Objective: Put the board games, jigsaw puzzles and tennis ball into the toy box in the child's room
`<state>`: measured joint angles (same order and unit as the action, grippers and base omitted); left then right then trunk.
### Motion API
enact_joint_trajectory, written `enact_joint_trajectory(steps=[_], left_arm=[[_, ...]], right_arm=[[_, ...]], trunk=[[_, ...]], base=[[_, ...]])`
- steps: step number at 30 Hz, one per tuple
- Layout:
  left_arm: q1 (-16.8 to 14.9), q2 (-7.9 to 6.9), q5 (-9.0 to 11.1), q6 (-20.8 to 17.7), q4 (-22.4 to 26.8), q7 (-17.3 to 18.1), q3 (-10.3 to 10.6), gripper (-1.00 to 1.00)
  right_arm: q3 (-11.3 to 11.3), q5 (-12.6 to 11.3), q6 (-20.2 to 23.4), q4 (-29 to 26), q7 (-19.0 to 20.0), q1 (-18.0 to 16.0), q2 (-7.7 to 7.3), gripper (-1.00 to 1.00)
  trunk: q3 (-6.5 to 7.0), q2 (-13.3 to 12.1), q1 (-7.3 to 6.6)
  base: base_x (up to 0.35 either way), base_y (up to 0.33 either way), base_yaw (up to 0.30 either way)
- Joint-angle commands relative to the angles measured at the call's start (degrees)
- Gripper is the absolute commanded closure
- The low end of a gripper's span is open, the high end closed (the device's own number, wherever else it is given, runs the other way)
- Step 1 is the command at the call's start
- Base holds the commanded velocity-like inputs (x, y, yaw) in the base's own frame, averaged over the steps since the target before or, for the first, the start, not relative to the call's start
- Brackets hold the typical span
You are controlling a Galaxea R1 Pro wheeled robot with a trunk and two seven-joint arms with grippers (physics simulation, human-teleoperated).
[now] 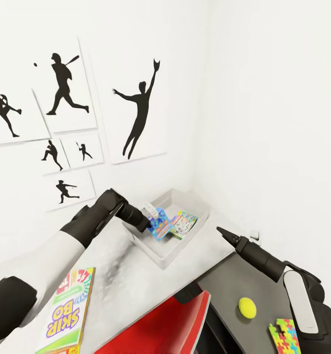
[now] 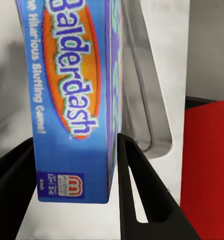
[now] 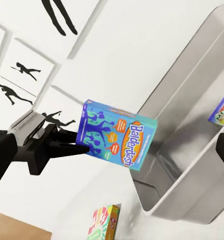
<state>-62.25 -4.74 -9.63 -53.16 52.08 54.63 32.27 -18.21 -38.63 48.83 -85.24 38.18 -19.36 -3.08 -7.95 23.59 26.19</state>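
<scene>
Balderdash board game stands on edge, clamped in left end effector.

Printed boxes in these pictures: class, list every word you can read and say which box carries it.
"Balderdash" and "Hilarious Bluffing Game!": blue board game clamped in the left gripper.
"SKIP BO": green, white and red box on the table.
Small logo at the blue box's lower corner: too blurred to read.
Printed box lying in the toy box: too small to read.
</scene>
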Motion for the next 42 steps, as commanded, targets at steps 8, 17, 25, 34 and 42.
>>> enact_joint_trajectory(steps=[8,17,25,34,42], left_arm=[[-2.1,-0.23,-0.3,0.7,-2.1,5.9,-0.1,1.0],[-2.5,-0.17,-0.3,3.3,-5.1,8.8,-0.2,1.0],[-2.5,-0.19,-0.3,3.4,-5.5,8.9,-0.2,1.0],[-2.5,-0.05,-0.3,3.3,-5.5,9.3,-0.2,1.0],[-4.3,0.16,-0.4,2.9,-5.5,9.3,-0.2,1.0]], right_arm=[[-0.1,0.0,0.3,0.0,0.1,-0.1,0.01,-1.0],[-0.1,0.0,0.4,0.0,0.1,-0.1,0.01,-1.0],[-0.1,0.0,0.4,0.0,0.1,-0.1,0.01,-1.0],[-0.1,0.0,0.4,0.0,0.1,-0.1,0.01,-1.0],[-0.1,0.0,0.3,-0.1,0.1,0.8,0.01,-1.0]], trunk=[[-0.88,0.1,0.03],[-1.72,0.1,0.03],[-2.47,0.1,0.03],[-3.32,0.1,0.03],[-4.07,0.1,0.03]], base=[[0.0,0.0,0.0],[0.0,0.0,0.0],[0.0,0.0,0.0],[0.0,0.0,0.0],[0.0,0.0,0.0]])
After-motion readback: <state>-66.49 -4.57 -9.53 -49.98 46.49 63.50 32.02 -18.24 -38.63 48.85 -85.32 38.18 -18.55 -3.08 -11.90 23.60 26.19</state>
